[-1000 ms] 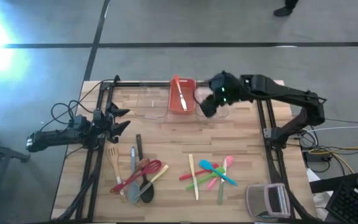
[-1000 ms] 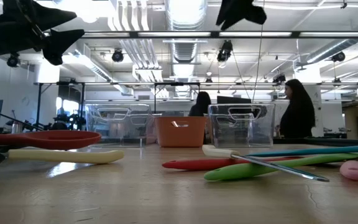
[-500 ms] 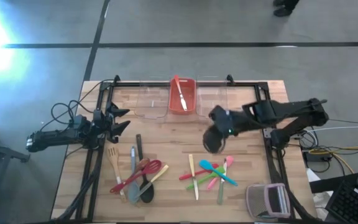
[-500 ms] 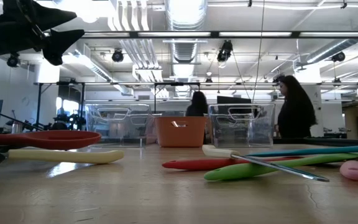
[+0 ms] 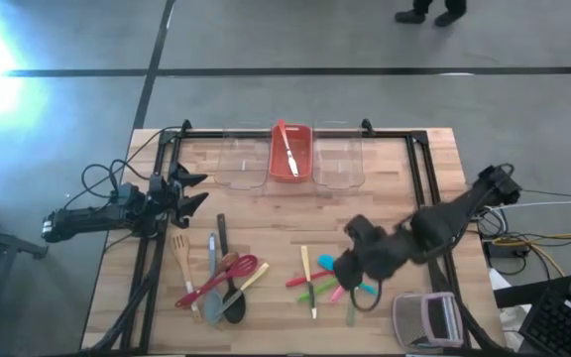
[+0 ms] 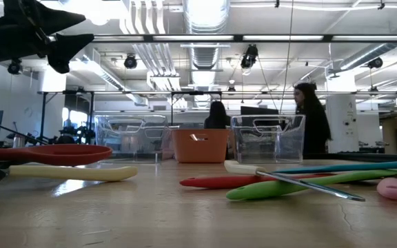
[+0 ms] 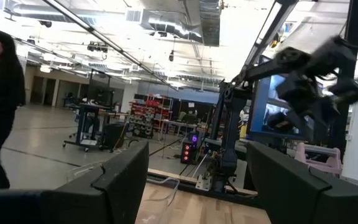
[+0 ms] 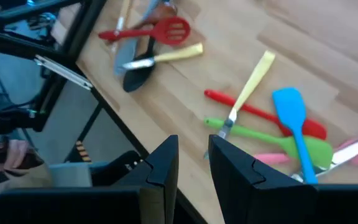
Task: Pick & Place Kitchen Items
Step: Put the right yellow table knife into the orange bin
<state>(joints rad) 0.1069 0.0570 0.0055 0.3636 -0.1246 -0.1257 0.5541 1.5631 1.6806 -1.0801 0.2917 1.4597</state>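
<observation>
Above the small plastic spoons on the table's near right side, the right gripper hovers, fingers nearly together, holding nothing. Large utensils lie near left. The left gripper waits at the left edge, fingers spread.

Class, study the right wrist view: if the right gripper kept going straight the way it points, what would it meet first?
Probably the green plastic spoon and the pale-handled metal utensil crossing it, just beyond the right gripper's narrowly parted fingertips; depth is uncertain.
</observation>
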